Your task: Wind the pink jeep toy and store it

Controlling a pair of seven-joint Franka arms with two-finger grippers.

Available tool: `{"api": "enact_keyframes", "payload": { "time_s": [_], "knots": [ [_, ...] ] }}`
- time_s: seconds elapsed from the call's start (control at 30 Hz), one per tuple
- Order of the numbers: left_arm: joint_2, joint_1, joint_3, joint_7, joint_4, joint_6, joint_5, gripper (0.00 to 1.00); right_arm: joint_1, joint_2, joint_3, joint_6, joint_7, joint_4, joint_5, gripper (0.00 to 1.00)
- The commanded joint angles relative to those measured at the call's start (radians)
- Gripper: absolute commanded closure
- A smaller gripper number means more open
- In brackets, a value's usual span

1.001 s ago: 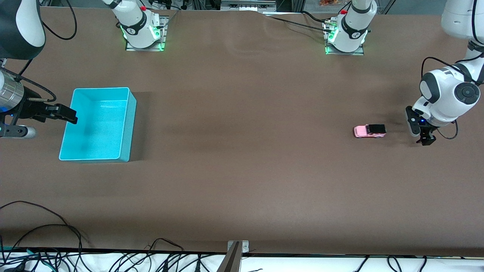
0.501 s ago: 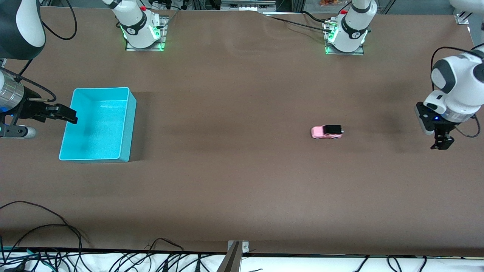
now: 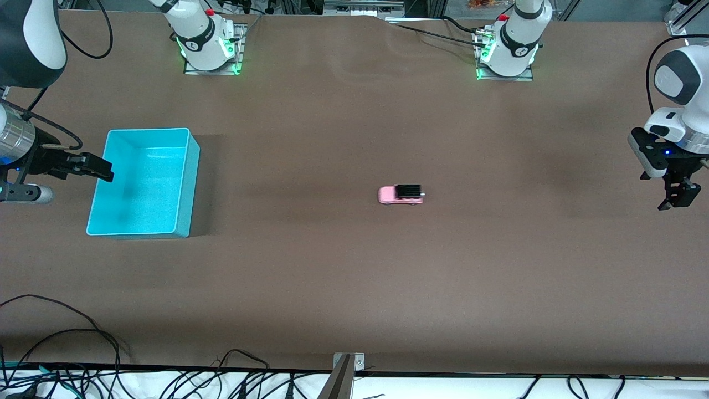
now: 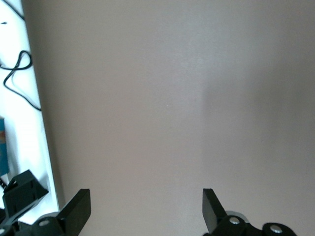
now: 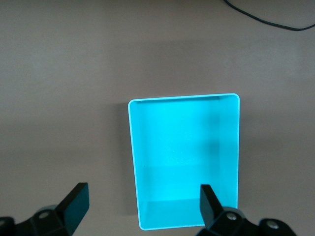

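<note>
The pink jeep toy [image 3: 401, 195], tiny with a black roof panel, stands on its wheels on the brown table near the middle, free of both grippers. The empty cyan bin [image 3: 142, 183] sits toward the right arm's end; it also shows in the right wrist view [image 5: 184, 157]. My right gripper [image 3: 94, 168] hovers open and empty over the bin's edge at the right arm's end; its own view [image 5: 142, 204] shows it wide open above the bin. My left gripper [image 3: 677, 198] is raised at the left arm's end, open and empty over bare table [image 4: 146, 206].
The two arm bases [image 3: 207, 41] [image 3: 507, 47] stand along the table's farthest edge. Black cables [image 3: 111, 377] lie along the nearest edge, with a metal bracket [image 3: 344, 377] at its middle. The table's edge and a cable show in the left wrist view [image 4: 19, 78].
The jeep has rolled on its own across the table from near the left gripper toward the cyan bin. The left gripper has risen and drawn away toward its end. The right arm is still.
</note>
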Motion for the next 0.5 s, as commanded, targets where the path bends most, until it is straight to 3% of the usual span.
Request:
{"api": "enact_keyframes", "payload": {
  "time_s": [0.0, 0.47],
  "knots": [
    [-0.06, -0.005, 0.003, -0.06, -0.023, -0.006, -0.018, 0.0, 0.0, 0.0, 0.008, -0.014, 0.001, 0.013, -0.002, 0.0],
    [-0.118, -0.006, -0.019, -0.093, -0.015, -0.034, -0.021, 0.0, 0.002, -0.002, 0.011, -0.014, -0.001, 0.013, -0.006, 0.0]
  ]
}}
